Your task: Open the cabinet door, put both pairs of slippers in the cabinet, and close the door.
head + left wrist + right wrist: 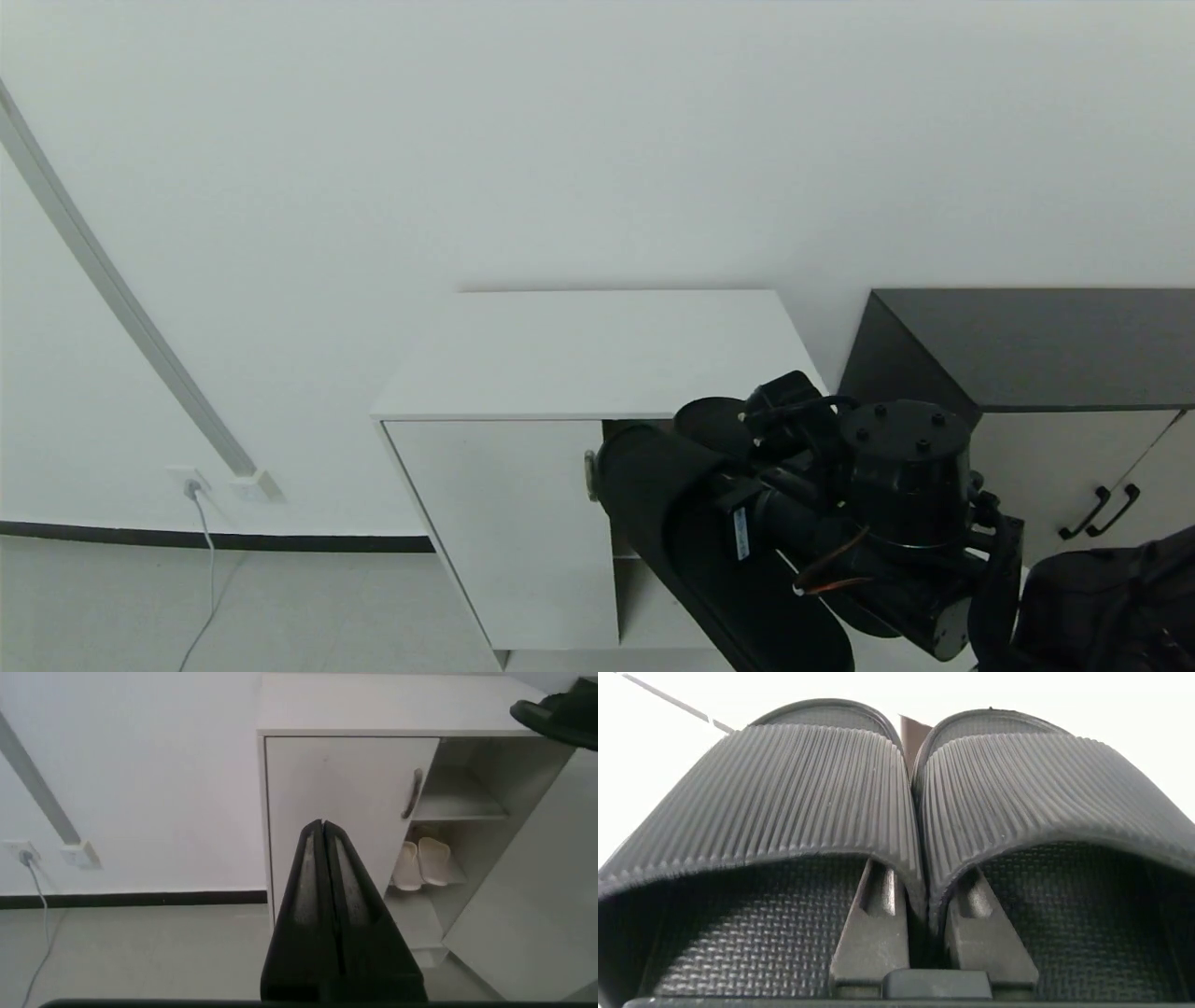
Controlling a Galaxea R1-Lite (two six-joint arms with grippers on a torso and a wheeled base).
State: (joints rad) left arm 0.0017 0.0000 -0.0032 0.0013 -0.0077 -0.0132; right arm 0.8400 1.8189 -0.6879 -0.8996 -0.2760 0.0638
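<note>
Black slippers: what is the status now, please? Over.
Right gripper shut on black slippers, before the open cabinet. Left gripper shut, empty. White slippers already on a shelf inside. Nothing seen in the way.

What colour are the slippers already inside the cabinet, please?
Off-white slippers; left wrist view shows them best.

This is looking like a plain room, a home entry or office corner: a white cabinet (579, 355) is standing against a bare wall (597, 140) beside a dark-topped cabinet (1027, 345), pale slippers (422, 862) are lying inside the white one, a cable (207, 579) is hanging from a socket (191, 483), and trunking (112, 280) is running down above dark skirting (215, 539).
</note>
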